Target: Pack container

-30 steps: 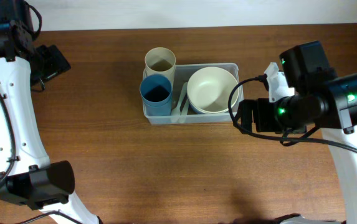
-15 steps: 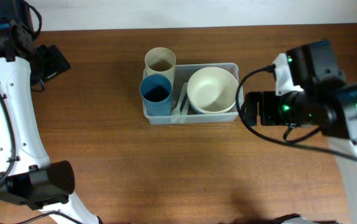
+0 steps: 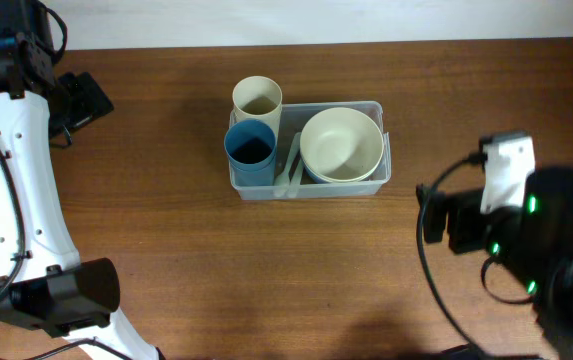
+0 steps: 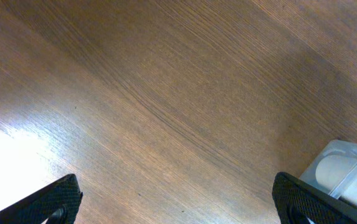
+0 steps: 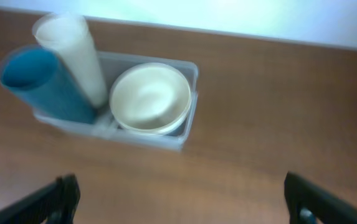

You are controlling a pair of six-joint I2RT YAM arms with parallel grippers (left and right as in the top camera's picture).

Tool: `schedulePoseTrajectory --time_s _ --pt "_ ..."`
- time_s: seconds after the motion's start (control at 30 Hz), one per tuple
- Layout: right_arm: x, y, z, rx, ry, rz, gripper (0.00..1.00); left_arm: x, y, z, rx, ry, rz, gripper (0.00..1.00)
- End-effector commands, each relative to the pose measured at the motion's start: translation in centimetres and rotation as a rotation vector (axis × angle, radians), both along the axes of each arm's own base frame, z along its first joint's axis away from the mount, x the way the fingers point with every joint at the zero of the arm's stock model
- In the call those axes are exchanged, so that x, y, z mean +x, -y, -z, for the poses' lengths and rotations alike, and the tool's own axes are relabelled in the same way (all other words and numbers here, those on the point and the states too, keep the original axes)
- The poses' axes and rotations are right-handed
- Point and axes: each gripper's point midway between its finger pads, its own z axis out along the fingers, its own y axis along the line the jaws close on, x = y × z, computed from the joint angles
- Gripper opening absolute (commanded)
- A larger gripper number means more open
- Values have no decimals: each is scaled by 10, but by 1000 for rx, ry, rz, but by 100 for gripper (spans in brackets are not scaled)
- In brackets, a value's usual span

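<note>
Clear, rimmed bin (image 3: 311, 191), upper centre, holds cream bowl (image 3: 341, 144), blue cup (image 3: 251, 150), cream cup (image 3: 257, 100). Spread wide, empty: left claw (image 4: 177, 202), right claw (image 5: 178, 199).

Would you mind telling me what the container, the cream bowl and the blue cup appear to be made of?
The container: likely plastic, translucent, since its pale walls let the contents show through. The cream bowl: opaque, smooth, matte; probably plastic, though ceramic cannot be ruled out. The blue cup: opaque, evenly coloured, matte; plastic most likely.
</note>
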Motion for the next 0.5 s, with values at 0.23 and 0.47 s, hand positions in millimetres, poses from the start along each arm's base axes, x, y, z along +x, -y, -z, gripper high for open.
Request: schedulePoseTrajectory --time_s 0.23,0.47 --pt "1 35 110 3 216 108 99 -1 -2 -4 11 7 2 100" --pt "6 39 142 24 430 125 99 -1 -2 -4 11 8 2 100"
